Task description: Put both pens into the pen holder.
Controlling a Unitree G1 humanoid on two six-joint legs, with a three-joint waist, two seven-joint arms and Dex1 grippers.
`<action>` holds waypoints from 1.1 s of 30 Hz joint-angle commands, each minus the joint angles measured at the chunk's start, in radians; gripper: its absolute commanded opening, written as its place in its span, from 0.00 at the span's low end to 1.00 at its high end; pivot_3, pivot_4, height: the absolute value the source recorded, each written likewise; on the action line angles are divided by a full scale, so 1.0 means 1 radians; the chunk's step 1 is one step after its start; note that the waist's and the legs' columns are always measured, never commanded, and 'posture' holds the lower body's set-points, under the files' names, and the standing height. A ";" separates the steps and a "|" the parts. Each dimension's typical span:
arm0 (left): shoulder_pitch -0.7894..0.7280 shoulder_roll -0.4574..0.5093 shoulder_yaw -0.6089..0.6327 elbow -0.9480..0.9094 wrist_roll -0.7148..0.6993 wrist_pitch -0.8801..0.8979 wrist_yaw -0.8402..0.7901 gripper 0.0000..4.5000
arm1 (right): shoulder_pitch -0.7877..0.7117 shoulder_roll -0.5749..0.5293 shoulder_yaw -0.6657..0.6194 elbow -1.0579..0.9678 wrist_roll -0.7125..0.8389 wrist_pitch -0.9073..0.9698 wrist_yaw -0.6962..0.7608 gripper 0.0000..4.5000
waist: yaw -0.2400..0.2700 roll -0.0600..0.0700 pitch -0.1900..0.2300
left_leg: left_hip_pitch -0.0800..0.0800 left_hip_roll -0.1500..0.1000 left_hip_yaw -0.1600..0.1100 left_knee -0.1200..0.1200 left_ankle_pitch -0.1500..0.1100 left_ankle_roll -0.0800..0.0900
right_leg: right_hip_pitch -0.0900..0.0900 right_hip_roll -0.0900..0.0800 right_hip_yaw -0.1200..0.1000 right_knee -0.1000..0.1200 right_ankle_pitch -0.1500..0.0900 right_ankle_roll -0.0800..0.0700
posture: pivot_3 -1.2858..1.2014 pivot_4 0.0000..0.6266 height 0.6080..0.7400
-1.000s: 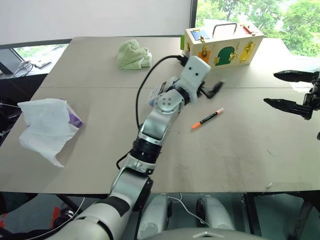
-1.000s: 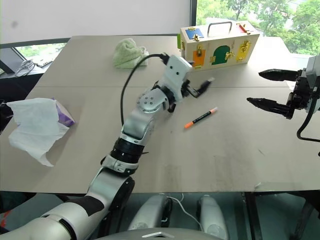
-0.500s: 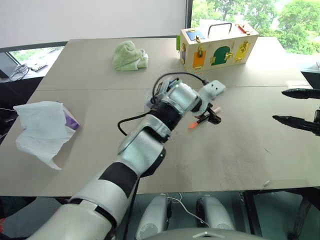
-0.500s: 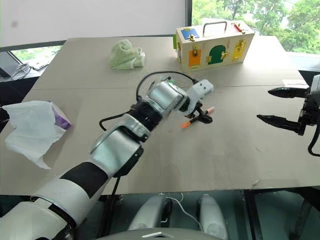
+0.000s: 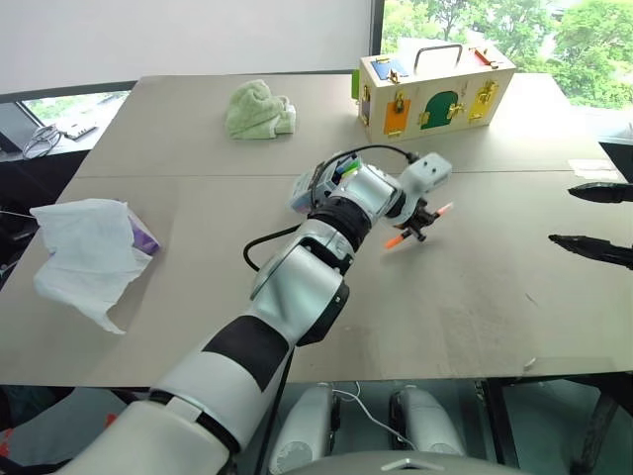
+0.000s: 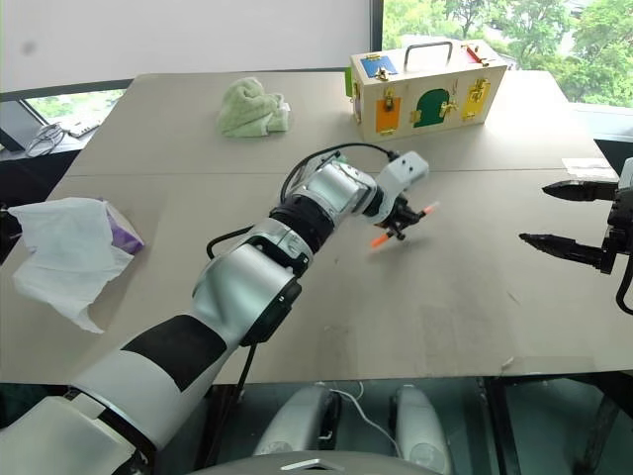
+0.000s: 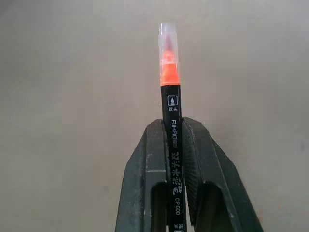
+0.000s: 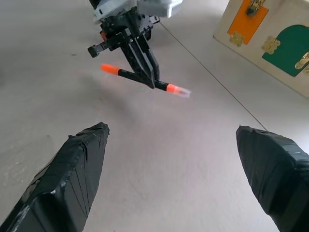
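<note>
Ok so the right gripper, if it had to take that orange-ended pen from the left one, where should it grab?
Probably the free end near the clear cap, approached from the side. The left gripper clamps the pen mid-barrel, leaving both orange ends exposed, and the open right gripper already faces it.

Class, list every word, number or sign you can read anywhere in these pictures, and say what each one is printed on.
"AIHAO" followed by small characters I cannot read: along the barrel of the pen held in the left gripper.
"CP600": lower on the same barrel.
A small white square icon with two tiny characters under it, too small to read: just below the pen's orange end.
Wooden box: coloured doors and brass latches, no legible writing.
</note>
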 commanded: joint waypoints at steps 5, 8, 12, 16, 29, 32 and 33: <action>0.242 0.189 -0.086 -0.519 0.338 -0.731 0.490 0.01 | -0.025 0.069 -0.091 -0.097 0.124 0.059 -0.066 1.00 | 0.003 0.003 -0.002 | 0.003 0.002 0.003 -0.004 0.000 -0.001 | 0.000 -0.002 0.009 -0.001 0.000 0.000 | 0.52 0.24 1.00; 0.317 0.247 -0.131 -0.514 0.420 -0.835 0.538 0.01 | -0.035 0.088 -0.075 -0.104 0.133 0.060 -0.080 1.00 | 0.007 0.003 -0.002 | 0.003 0.001 0.003 -0.002 0.000 -0.001 | 0.000 -0.002 0.009 0.000 0.001 0.001 | 0.52 0.24 1.00; 0.349 0.251 -0.119 -0.465 0.416 -0.884 0.556 0.01 | -0.063 0.090 -0.044 -0.089 0.123 0.051 -0.077 1.00 | 0.014 0.002 -0.001 | 0.000 -0.003 0.002 0.001 -0.001 0.002 | 0.000 -0.002 0.005 -0.001 0.003 0.004 | 0.52 0.24 1.00; 0.358 0.255 -0.105 -0.426 0.408 -0.905 0.545 0.01 | -0.084 0.088 -0.036 -0.080 0.119 0.048 -0.073 1.00 | 0.014 0.002 -0.001 | 0.001 -0.004 0.003 0.001 -0.002 0.004 | 0.000 -0.002 0.004 -0.002 0.003 0.005 | 0.52 0.24 1.00; 0.466 0.244 -0.074 -0.663 0.377 -0.754 0.457 0.01 | -0.084 0.084 -0.038 -0.057 0.095 0.029 -0.057 1.00 | 0.004 0.002 -0.001 | 0.001 -0.004 0.004 0.001 -0.002 0.004 | 0.000 -0.002 0.005 -0.001 0.003 0.005 | 0.52 0.24 1.00; 0.497 0.247 -0.071 -0.728 0.381 -0.706 0.433 0.01 | -0.088 0.087 -0.033 -0.050 0.088 0.024 -0.054 1.00 | 0.004 0.003 -0.001 | 0.001 -0.003 0.004 0.001 -0.002 0.004 | 0.000 -0.002 0.005 -0.001 0.003 0.005 | 0.52 0.24 1.00; 0.506 0.252 -0.072 -0.742 0.385 -0.691 0.427 0.01 | -0.090 0.088 -0.031 -0.048 0.086 0.023 -0.053 1.00 | 0.004 0.003 -0.001 | 0.001 -0.003 0.004 0.001 -0.002 0.004 | 0.000 -0.002 0.005 -0.001 0.003 0.005 | 0.52 0.24 1.00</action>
